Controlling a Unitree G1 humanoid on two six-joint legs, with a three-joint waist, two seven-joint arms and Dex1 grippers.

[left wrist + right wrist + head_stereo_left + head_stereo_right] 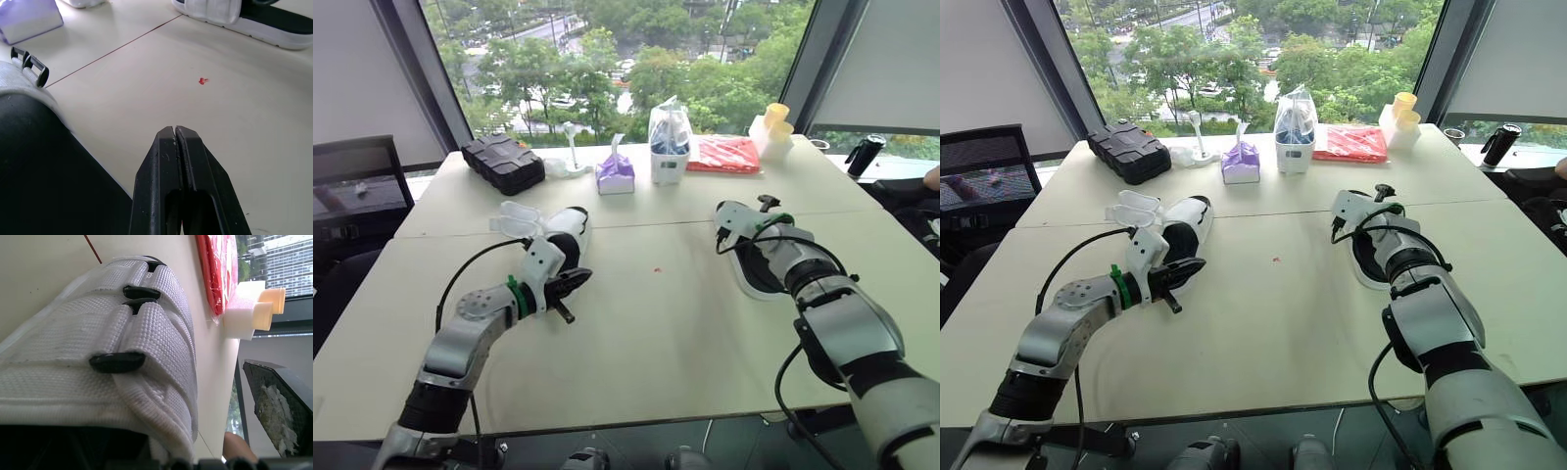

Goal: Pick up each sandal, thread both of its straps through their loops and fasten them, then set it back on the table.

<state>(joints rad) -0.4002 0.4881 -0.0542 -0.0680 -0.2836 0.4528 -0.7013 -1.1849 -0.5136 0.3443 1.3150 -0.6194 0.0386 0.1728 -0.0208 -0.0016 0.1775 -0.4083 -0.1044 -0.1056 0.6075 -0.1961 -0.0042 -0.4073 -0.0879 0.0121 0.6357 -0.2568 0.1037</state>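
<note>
A white-strapped sandal with a black footbed lies at the table's left, its black buckles loose beside the strap. My left gripper sits just in front of it, low over the table, shut with nothing in it; its fingertips are pressed together. The second sandal lies on the right side. My right gripper is right at its far end, hard up against the white straps and their black loops.
Along the far edge stand a black case, a purple tissue pack, a clear bag, a red packet and yellow cups. The left sandal's two straps lie open to its left. A small red speck marks mid-table.
</note>
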